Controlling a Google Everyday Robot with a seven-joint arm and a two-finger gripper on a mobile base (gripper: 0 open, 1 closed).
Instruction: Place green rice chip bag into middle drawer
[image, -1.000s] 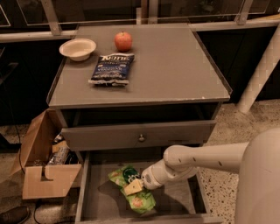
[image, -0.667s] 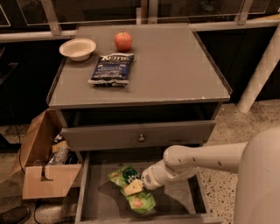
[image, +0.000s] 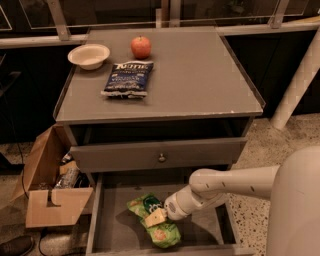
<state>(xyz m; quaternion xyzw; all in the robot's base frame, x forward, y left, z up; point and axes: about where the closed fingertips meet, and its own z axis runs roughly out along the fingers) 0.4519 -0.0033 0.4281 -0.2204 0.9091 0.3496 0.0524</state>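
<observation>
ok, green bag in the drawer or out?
In: the green rice chip bag is held in the middle drawer, with the gripper at its middle.

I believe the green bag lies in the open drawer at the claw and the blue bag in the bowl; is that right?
No: the camera view shows the blue bag beside the bowl on the cabinet top. The green bag is in the open drawer, at the claw.
</observation>
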